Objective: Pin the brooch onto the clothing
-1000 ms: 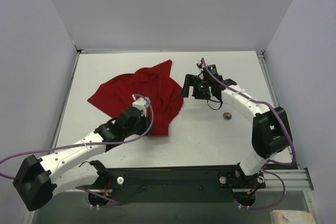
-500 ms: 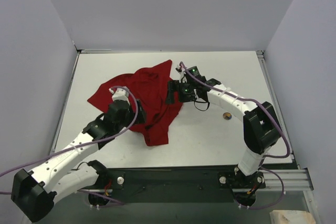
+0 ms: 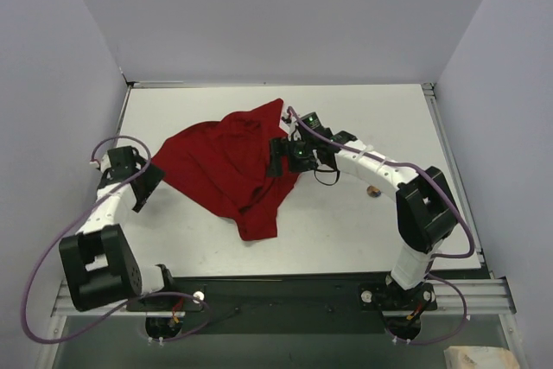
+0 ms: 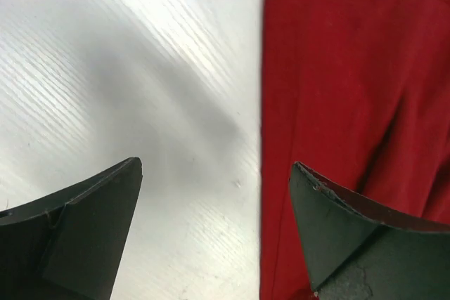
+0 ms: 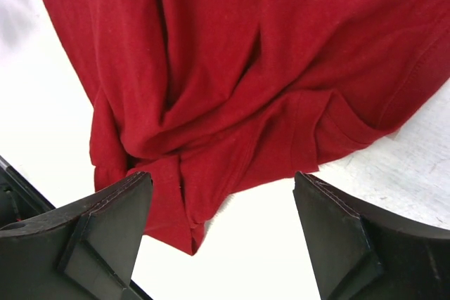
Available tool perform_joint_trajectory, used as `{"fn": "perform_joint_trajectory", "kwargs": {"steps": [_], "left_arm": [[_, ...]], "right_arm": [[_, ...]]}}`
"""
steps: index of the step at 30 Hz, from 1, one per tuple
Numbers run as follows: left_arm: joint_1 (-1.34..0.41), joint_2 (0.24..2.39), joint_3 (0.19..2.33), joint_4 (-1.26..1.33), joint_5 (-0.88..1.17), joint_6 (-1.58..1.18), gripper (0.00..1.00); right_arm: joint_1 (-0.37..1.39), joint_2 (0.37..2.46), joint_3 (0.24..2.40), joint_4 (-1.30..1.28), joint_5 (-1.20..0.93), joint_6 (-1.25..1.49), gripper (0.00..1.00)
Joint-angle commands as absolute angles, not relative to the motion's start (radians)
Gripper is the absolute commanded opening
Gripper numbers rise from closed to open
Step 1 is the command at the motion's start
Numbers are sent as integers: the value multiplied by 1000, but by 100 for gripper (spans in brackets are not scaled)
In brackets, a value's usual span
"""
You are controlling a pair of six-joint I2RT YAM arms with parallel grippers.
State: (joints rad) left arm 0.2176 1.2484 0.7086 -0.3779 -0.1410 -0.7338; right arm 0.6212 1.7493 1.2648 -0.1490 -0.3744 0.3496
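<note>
Brooch (image 3: 373,190) a tiny blurred dot, clothing (image 3: 225,166) crumpled, left hand (image 4: 214,166) and right hand (image 5: 221,173) spread wide, empty

Left claw (image 3: 148,186) released shirt (image 3: 220,170), withdrew left; right claw (image 3: 276,160) reached shirt

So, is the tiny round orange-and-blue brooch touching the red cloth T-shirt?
Apart: the top view shows the round brooch on bare table, well clear of the red T-shirt.
</note>
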Motion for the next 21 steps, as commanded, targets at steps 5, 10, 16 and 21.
{"fn": "perform_joint_trajectory", "kwargs": {"steps": [5,10,16,21], "left_arm": [[367,1525,865,-266,-31,-779,92],[359,1656,943,-224,-26,-773,89],[312,1818,1071,-277,0,-742,82],[264,1923,1172,-313,38,-704,53]], "right_arm": [[571,1715,1244,-199,-350,322,84],[532,1713,1244,-198,-365,316,84],[482,1700,1233,-199,-367,314,84],[437,1680,1221,-201,-379,314,84]]}}
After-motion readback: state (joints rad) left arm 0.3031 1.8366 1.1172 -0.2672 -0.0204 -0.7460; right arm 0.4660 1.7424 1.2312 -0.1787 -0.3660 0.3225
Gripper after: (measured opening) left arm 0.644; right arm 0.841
